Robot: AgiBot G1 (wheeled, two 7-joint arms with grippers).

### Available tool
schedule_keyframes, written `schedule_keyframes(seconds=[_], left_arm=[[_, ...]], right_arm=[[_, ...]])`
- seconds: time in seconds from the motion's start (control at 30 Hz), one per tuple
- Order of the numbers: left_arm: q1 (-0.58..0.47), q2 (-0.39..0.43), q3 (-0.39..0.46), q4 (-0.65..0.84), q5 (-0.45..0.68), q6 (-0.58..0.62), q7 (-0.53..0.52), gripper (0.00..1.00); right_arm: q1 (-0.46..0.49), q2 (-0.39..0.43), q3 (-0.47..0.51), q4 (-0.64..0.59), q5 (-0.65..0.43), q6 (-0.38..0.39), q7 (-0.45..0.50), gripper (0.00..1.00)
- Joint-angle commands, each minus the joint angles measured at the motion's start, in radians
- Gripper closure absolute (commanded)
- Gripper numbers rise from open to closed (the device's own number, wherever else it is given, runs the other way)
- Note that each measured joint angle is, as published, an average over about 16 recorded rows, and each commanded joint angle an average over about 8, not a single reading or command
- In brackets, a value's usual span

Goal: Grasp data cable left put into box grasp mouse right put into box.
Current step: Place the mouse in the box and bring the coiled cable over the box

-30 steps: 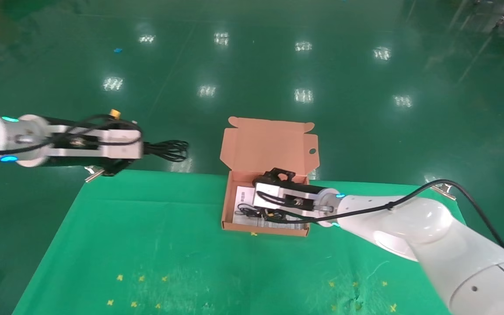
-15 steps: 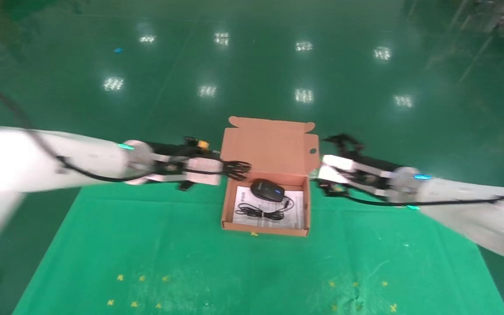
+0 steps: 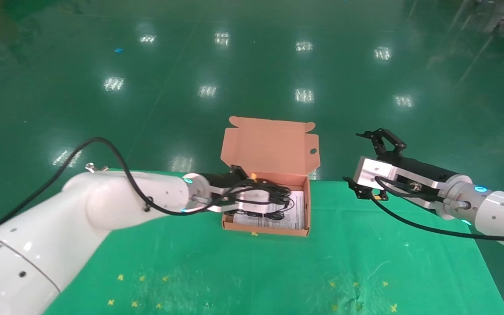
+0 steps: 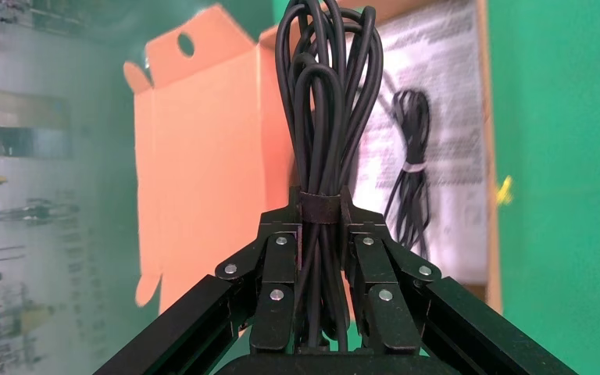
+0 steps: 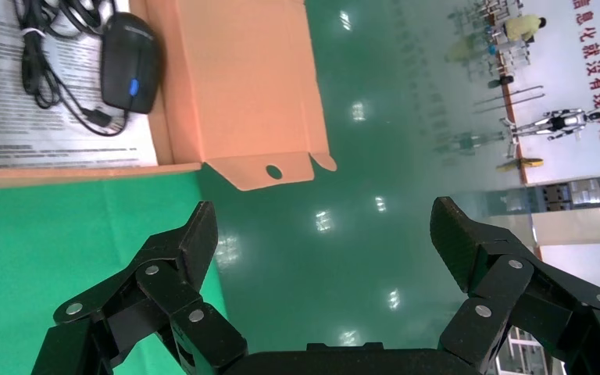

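The salmon-orange box (image 3: 269, 144) stands open on the green table, lid up at the back. My left gripper (image 3: 264, 197) reaches over the box's left wall and is shut on the data cable (image 3: 279, 191), a black strapped bundle held above the box's white sheet. In the left wrist view the gripper (image 4: 322, 209) clamps the cable (image 4: 324, 101) at its strap. The mouse (image 5: 129, 62) lies inside the box by the lid; in the head view the arm and cable hide it. Its cord (image 4: 412, 156) lies on the sheet. My right gripper (image 3: 368, 162) is open and empty, right of the box.
The green cloth table (image 3: 252, 271) has small yellow marks near its front edge. The glossy green floor (image 3: 252, 65) lies beyond the back edge. The box's lid (image 5: 234, 86) stands up at the back of the box, just past the table's far edge.
My right gripper has left the mouse in the box and drawn back to the right, open. My left arm has swung the cable from the far left to over the box.
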Motion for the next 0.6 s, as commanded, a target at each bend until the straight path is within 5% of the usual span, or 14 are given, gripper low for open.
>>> schedule_keyframes(seconds=[0.03, 0.3, 0.57, 0.6], left_arm=[[0.006, 0.004, 0.042, -0.002, -0.031, -0.032, -0.011, 1.0], [-0.034, 0.006, 0.219, -0.013, -0.142, -0.125, -0.1, 1.0], [-0.06, 0.008, 0.311, -0.02, -0.208, -0.158, -0.138, 0.04], [-0.062, 0.008, 0.315, -0.02, -0.211, -0.16, -0.139, 0.0]], right_arm=[[-0.005, 0.019, -0.012, 0.033, -0.019, 0.018, 0.033, 0.0], [0.01, 0.035, -0.057, 0.072, -0.096, 0.047, 0.144, 0.0], [0.017, 0.045, -0.077, 0.094, -0.136, 0.059, 0.195, 0.0], [0.017, 0.046, -0.078, 0.095, -0.138, 0.06, 0.196, 0.0]])
